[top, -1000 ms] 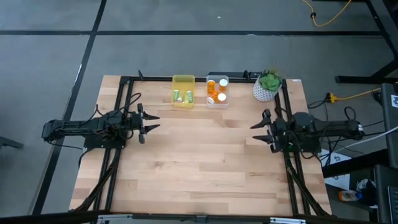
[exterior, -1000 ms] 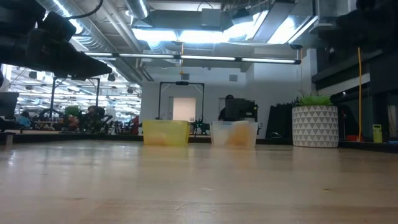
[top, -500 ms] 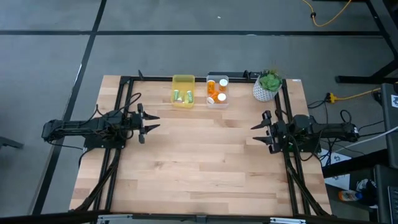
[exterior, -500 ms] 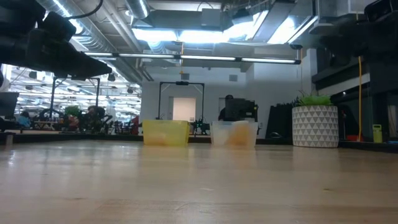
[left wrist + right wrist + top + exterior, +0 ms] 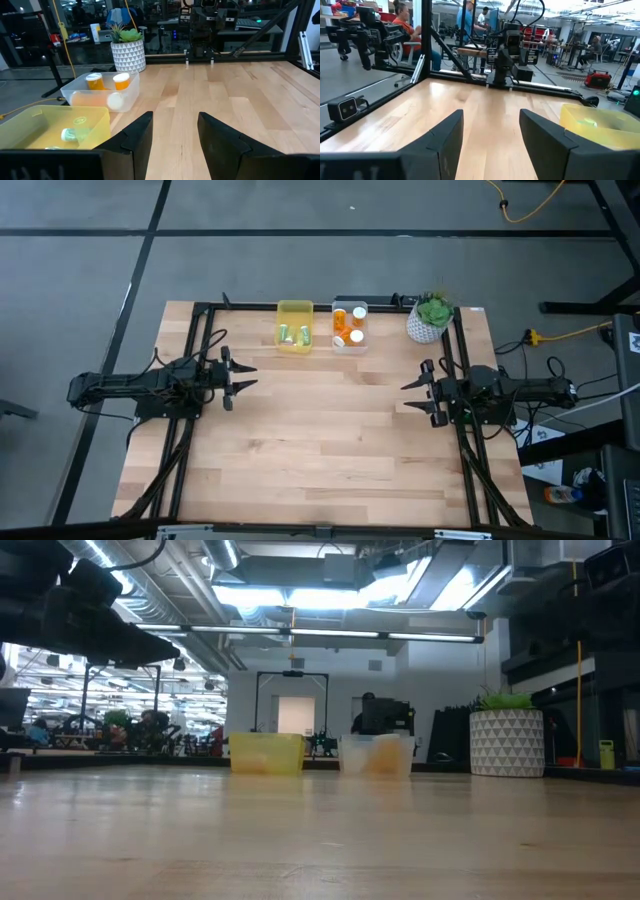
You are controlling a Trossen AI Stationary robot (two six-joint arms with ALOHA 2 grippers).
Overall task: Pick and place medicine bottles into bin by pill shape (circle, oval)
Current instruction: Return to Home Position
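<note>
A yellow bin (image 5: 294,325) at the table's far edge holds small yellow-green bottles (image 5: 304,335); they also show in the left wrist view (image 5: 69,134). A clear bin (image 5: 349,326) beside it holds orange bottles with white caps (image 5: 355,336), also in the left wrist view (image 5: 95,82). My left gripper (image 5: 247,375) is open and empty at the table's left side. My right gripper (image 5: 410,396) is open and empty at the table's right side. Both point level toward the table's middle.
A green plant in a white patterned pot (image 5: 431,318) stands at the far right corner, next to the clear bin. Black frame rails (image 5: 204,340) run along the table's left, right and far edges. People show in the room beyond the table.
My right gripper has gone a little lower, still open and level. The left arm and the bins have kept still.
</note>
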